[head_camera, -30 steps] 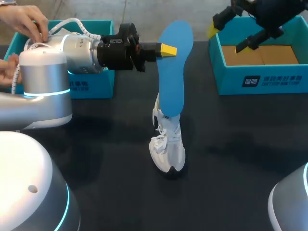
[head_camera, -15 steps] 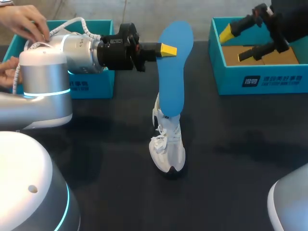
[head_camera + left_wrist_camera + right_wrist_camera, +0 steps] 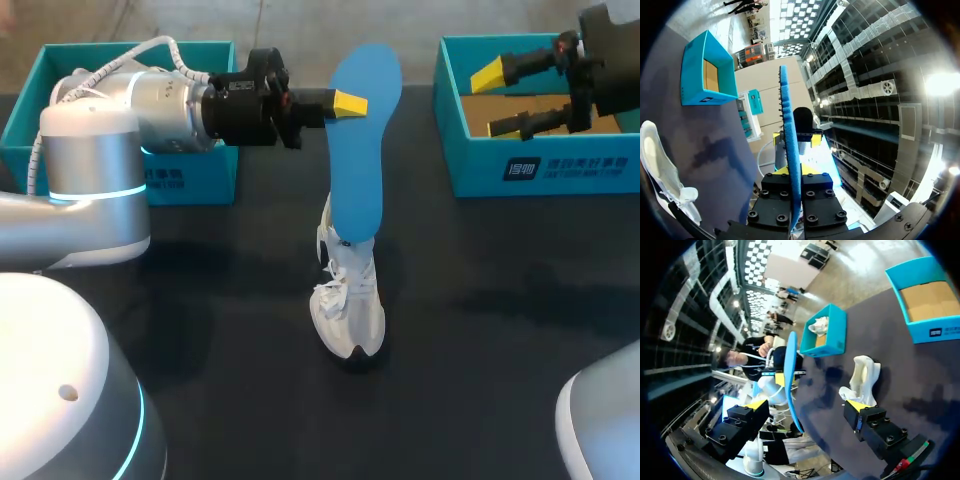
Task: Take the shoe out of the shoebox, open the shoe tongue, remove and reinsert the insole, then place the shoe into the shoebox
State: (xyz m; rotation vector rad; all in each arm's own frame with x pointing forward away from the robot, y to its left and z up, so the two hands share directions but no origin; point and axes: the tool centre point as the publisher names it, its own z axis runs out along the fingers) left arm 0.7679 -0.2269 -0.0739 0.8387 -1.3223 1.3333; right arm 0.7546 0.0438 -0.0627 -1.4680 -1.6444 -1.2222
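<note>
I am holding the left tool (image 3: 352, 103) clamped on the blue insole (image 3: 360, 150). In the left wrist view the insole is sitting edge-on between both fingers. The right wrist view shows it held apart from the shoe.

The white shoe (image 3: 348, 300) is resting on the table (image 3: 500, 300), between the two teal shoeboxes. The right tool (image 3: 495, 102) is hovering with its fingers spread, holding nothing, over the right shoebox (image 3: 600, 170).

Handling, as I am judging it:
- Insole: light, thin and flexible foam. It is likely to bend or swing if it is gripped far from the end being fed in. I am taking it by the flat faces, near one end.
- Shoe: light, with a soft upper, loose laces and a stiffer sole. It is likely to tip or slide when pushed. I am favouring the heel collar or the sole edge for bracing.

Markings: a line of dark print is showing on the right shoebox's front wall, and the left shoebox (image 3: 190, 180) carries one as well. I am not reading either off.
</note>
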